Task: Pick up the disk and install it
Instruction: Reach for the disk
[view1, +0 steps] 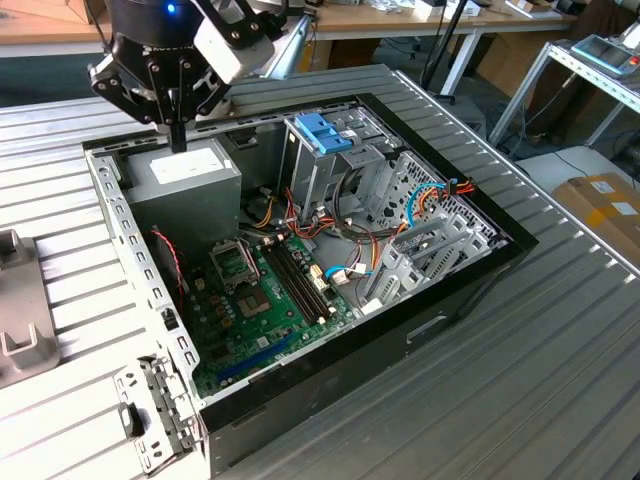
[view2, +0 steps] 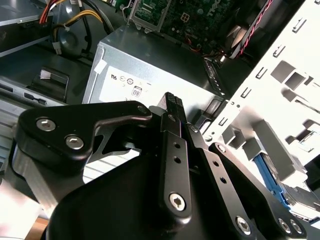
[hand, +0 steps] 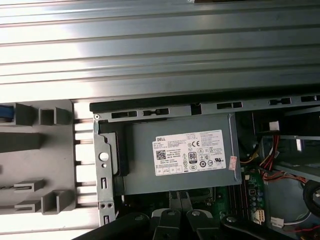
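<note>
Exterior view: high oblique over computer case (view1: 330, 385); both wrist views: close behind gripper (view2: 173, 100), sharing power supply (hand: 180, 150), case's 10 o'clock.

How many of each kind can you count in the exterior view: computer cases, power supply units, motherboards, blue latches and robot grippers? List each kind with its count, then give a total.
computer case: 1
power supply unit: 1
motherboard: 1
blue latch: 1
gripper: 1
Total: 5
</note>
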